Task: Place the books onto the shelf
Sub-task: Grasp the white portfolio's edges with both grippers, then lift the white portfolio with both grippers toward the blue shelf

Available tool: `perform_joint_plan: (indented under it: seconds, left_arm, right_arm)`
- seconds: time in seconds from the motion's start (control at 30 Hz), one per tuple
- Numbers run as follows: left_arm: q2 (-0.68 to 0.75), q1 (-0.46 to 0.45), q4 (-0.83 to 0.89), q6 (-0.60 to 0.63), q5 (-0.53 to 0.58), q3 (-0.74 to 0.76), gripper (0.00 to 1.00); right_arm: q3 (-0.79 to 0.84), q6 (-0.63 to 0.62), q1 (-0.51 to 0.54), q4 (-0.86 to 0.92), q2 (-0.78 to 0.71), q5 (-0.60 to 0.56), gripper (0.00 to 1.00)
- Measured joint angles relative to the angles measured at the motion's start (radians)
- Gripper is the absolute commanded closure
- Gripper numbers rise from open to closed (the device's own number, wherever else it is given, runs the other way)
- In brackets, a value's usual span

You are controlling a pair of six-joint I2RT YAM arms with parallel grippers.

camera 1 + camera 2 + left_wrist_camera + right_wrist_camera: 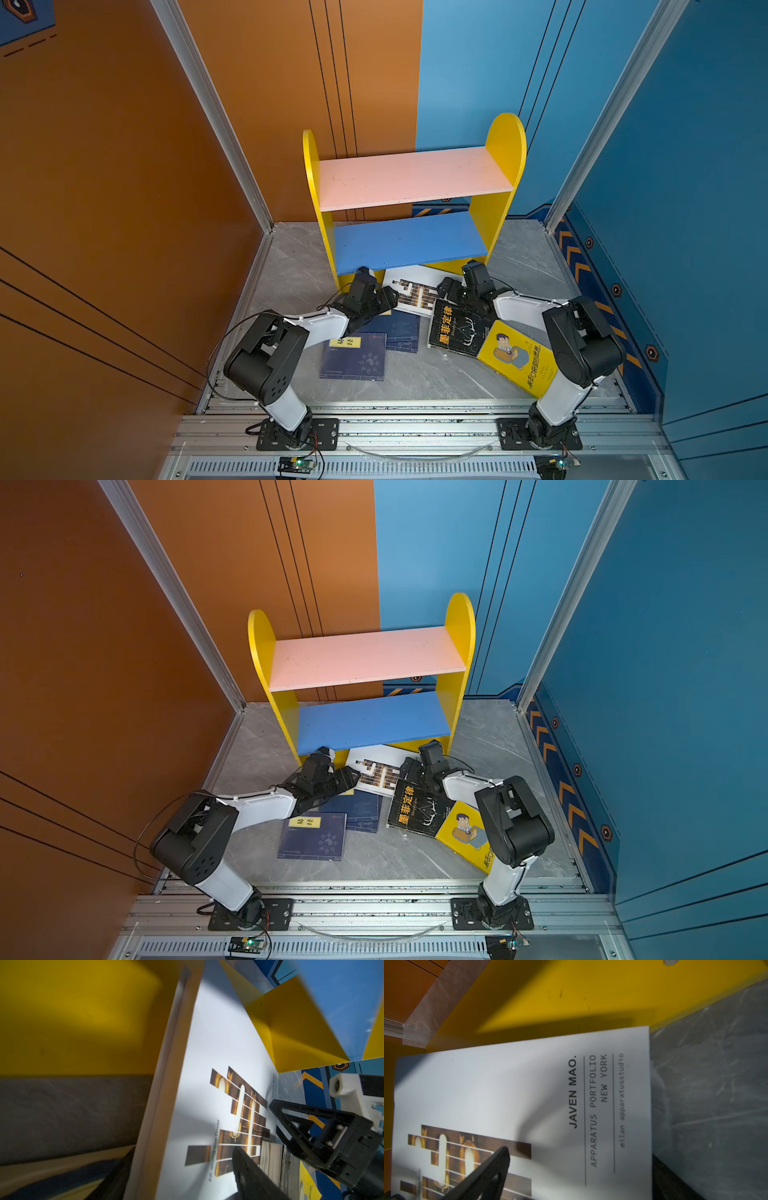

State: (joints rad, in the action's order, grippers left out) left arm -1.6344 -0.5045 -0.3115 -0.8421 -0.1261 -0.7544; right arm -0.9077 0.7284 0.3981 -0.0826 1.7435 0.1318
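Tabletop scene, in both top views: a small two-tier shelf (415, 178) with yellow round-topped side panels, a pink upper board and a blue lower board stands bare at the back of a grey marbled surface (299, 266). Every book lies on that surface in front of it. A thin white paperback (409, 286) with a dark block pattern lies between the two sets of jaws, just before the shelf's base. The left gripper (388, 297) sits at one side edge, the right gripper (445, 286) at the opposite one. Nearer the robot's base lie navy paperbacks (355, 361) with yellow labels, a black paperback (457, 332) with yellow characters and a yellow paperback (515, 357) with a cartoon man.

Left wrist view: the left jaws stand partly open, one finger (249, 1167) over the cover and its partner beyond the white paperback's short edge. No pinch shows.

Right wrist view: the right jaws gape wide, one finger (488, 1169) over the cover, its partner past the book's edge.

Likely step: gripping the white paperback to lift it. Doing it well probably means seating the edge deep between the left jaws before closing fully, since a thin book may flex or slide — then raising it clear of the shelf's front edge.
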Motion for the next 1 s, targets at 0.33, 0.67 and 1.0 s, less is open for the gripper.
perform_joint_plan:
  seconds: [0.33, 0.67, 1.0]
  left_arm:
    - [0.071, 0.0, -0.065, -0.028, 0.043, 0.059, 0.53]
    - [0.235, 0.002, -0.131, -0.124, 0.114, 0.225, 0.58]
    - [0.407, 0.064, -0.151, -0.198, 0.145, 0.356, 0.59]
  right_arm:
    - [-0.058, -0.012, -0.004, -0.021, 0.05, 0.05, 0.07]
    - [-0.119, -0.002, 0.035, -0.03, 0.104, 0.105, 0.07]
    - [-0.219, 0.033, 0.102, -0.056, 0.192, 0.138, 0.08]
